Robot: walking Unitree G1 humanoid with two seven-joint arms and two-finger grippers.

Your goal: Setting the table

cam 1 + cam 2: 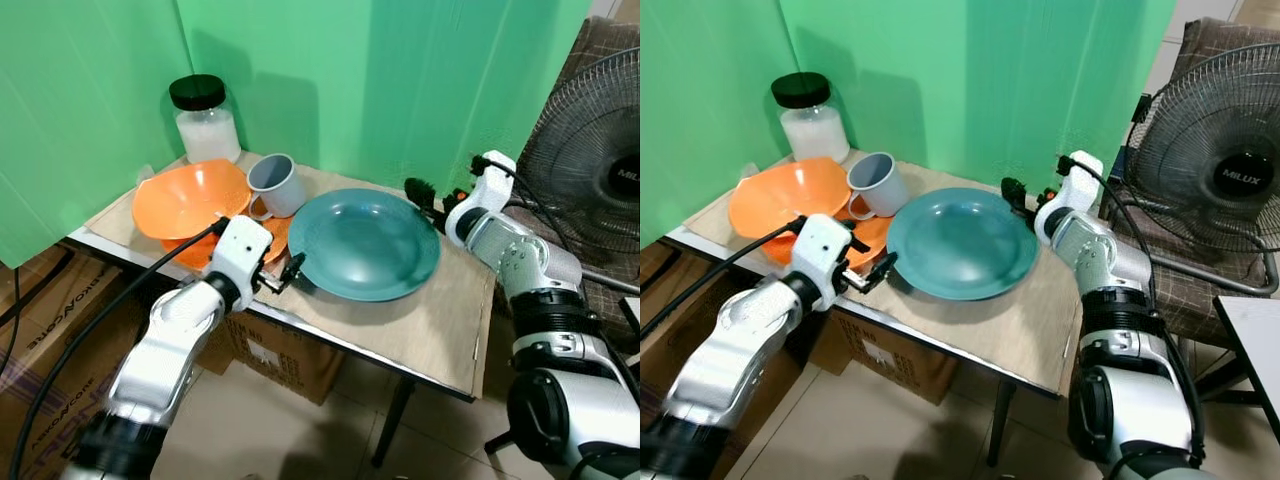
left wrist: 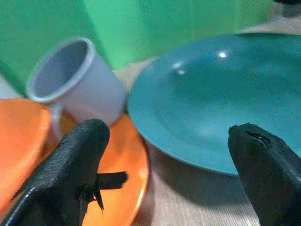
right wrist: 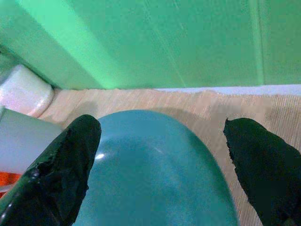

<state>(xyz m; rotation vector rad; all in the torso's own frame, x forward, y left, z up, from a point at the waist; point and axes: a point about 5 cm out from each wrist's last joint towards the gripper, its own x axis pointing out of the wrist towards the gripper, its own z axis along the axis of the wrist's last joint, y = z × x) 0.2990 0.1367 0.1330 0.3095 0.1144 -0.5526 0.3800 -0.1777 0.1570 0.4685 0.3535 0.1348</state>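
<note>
Two grippers flank one teal plate (image 1: 365,243), and you are at the approach step: nothing is lifted yet. In the left eye view the plate lies flat on the mat of the small table (image 1: 440,340), between the arms. Your left gripper (image 1: 290,272) sits at the plate's near-left rim, beside the orange plate (image 1: 275,240). The orange bowl (image 1: 190,200), the grey mug (image 1: 275,185) and the jar (image 1: 205,120) stand further left and back.

In the right eye view your right gripper (image 1: 1020,192) hangs at the plate's far-right rim, with a fan (image 1: 1220,175) behind it.

From the left wrist view you see both fingers (image 2: 70,174) spread wide and holding nothing, with the teal rim lying between them and the mug close by.

From the right wrist view the fingers (image 3: 61,174) are likewise wide apart and empty, the plate's edge between them below.

Your next move, I judge, is to bring both grippers onto the rim and close. Keep the left one off the orange plate, which touches or slips under the teal rim.
</note>
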